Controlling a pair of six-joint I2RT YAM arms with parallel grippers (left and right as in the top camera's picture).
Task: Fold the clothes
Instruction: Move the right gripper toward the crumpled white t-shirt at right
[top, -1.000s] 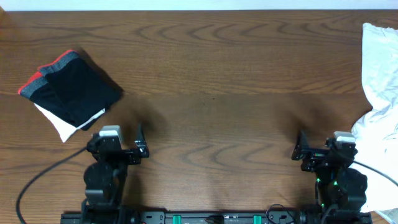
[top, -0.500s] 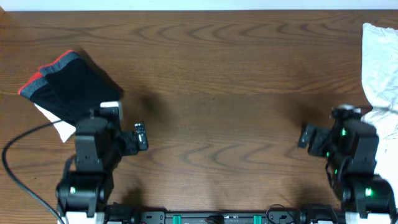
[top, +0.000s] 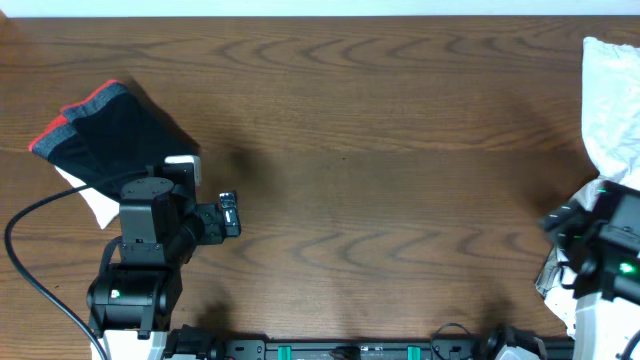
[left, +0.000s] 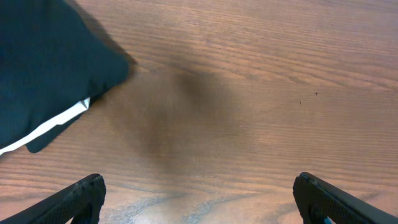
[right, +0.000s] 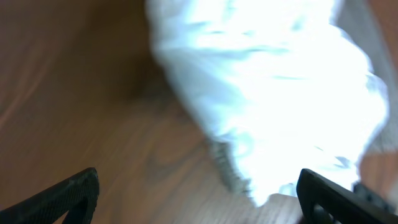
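Wooden table (top: 340, 120) unchanged. Right gripper (right: 198, 182), jaws wide and empty, has swung outward since a second ago; white T-shirt (right: 267, 93) now lies just ahead of it. Left gripper (left: 199, 186), equally wide open, has tilted nearly in place, dark folded garment (left: 43, 68) ahead-left.

No readable text, label or number anywhere.

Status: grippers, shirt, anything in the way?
Left gripper, right gripper open, empty. White T-shirt crumpled at right edge of table, unfolded. Dark folded garment far left, not obstructing.
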